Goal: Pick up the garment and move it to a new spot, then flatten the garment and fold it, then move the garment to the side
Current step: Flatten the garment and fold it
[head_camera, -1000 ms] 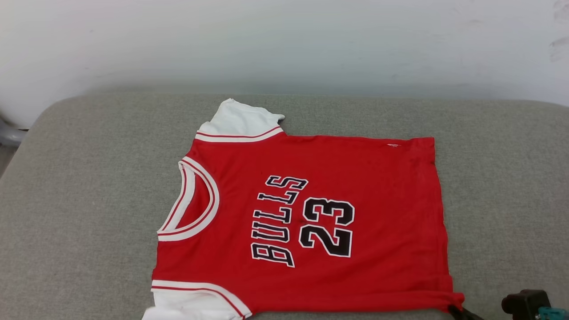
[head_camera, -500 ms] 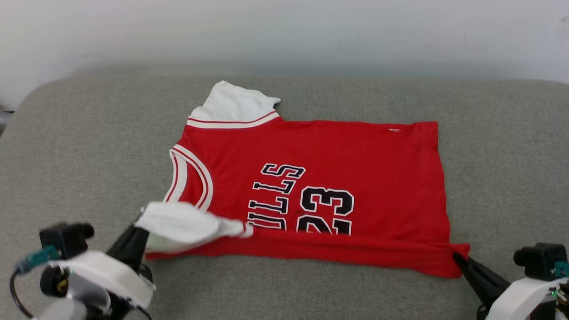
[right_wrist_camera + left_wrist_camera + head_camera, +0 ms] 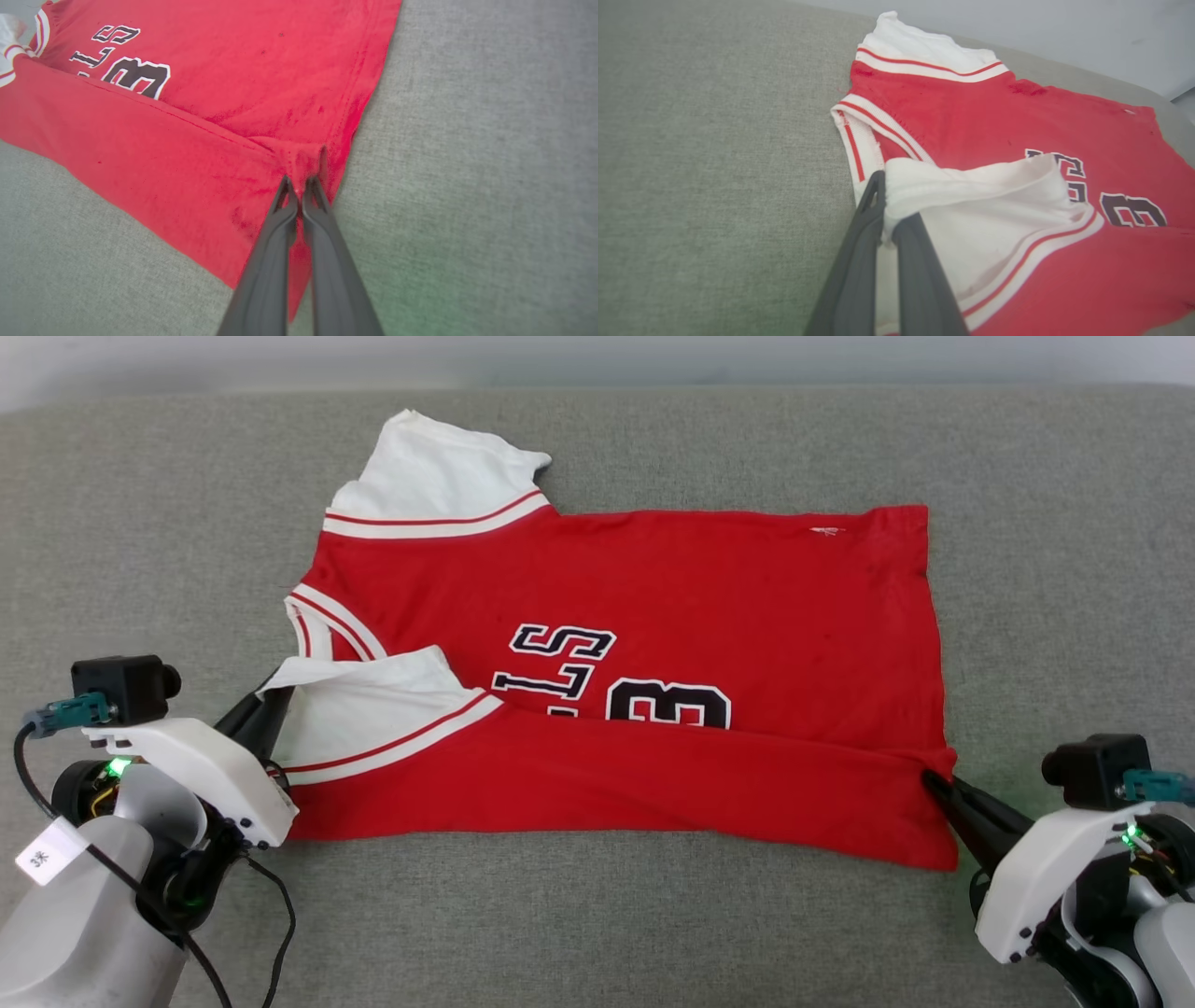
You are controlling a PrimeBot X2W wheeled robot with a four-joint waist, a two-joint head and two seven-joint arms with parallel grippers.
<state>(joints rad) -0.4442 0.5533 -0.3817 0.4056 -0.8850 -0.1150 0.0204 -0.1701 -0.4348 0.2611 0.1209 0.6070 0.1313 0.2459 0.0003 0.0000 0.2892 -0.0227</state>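
You have a grey fabric surface [image 3: 597, 933] running the full width of the head view, with a pale wall [image 3: 1064, 32] behind it in the left wrist view. The garment [image 3: 747, 579] lies near the middle of that surface, front up, with the collar [image 3: 313, 616] toward your left and the hem toward your right. Its near long edge is turned up over the front as a plain red band. The band covers the lower part of the black lettering, so you can read only an "S" [image 3: 560, 642], pieces of other letters and a partly covered "3" [image 3: 667, 705]. The far sleeve [image 3: 434, 476], white with striped trim, lies flat on the surface. The near sleeve [image 3: 373, 709] is laid onto the chest just beside the collar. Your left end effector [image 3: 271, 705] is closed on the edge of that near sleeve, with white cloth pinched between its 2 dark fingers [image 3: 859, 261]. Your right end effector [image 3: 934, 782] is closed on the near hem corner, where the red cloth puckers into its tips [image 3: 298, 184]. The 2 end effectors are well apart, 1 at each end of the fold.
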